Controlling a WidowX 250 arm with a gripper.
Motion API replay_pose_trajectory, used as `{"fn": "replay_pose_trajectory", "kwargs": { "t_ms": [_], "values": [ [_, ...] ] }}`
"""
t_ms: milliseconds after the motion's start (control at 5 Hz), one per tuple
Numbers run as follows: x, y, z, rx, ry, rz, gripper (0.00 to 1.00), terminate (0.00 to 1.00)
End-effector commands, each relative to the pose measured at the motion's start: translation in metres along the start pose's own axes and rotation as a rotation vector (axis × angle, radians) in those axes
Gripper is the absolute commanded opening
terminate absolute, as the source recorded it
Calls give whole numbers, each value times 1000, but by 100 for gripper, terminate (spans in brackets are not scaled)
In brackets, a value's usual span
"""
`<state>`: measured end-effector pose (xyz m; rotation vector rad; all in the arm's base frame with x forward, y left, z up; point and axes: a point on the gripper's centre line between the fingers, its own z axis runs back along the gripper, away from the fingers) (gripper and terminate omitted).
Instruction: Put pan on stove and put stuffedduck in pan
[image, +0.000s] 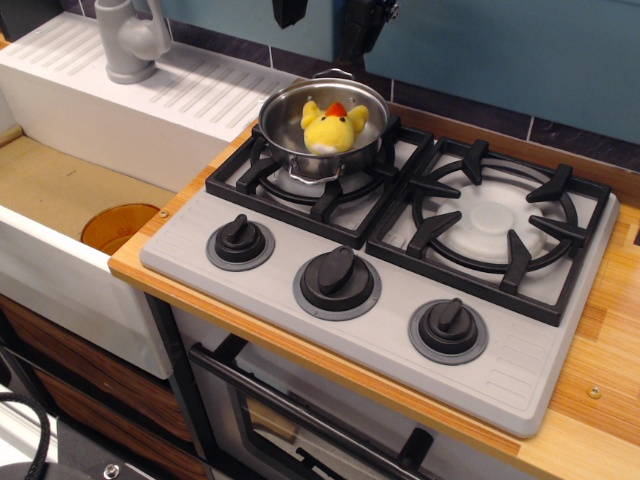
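Observation:
The shiny steel pan (290, 135) stands on the left rear burner grate of the light grey stove (520, 370). The yellow stuffedduck (333, 128) with its orange-red beak sits inside the pan. My gripper (325, 15) hangs above and behind the pan at the top edge of the view. Its two dark fingers (360, 30) are spread apart with nothing between them, and their upper parts are cut off by the frame.
The right burner grate (495, 225) is bare. Three black knobs (338, 280) line the stove front. A white sink (60, 190) with a grey faucet (130, 40) lies to the left. A wooden counter (600, 380) surrounds the stove, and an oven handle (300, 420) is below.

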<state>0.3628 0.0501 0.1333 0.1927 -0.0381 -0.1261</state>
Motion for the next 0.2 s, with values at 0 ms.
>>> {"fn": "replay_pose_trajectory", "kwargs": {
  "t_ms": [0],
  "values": [
    [12,3,17,15,-55,1,100,100]
  ]
}}
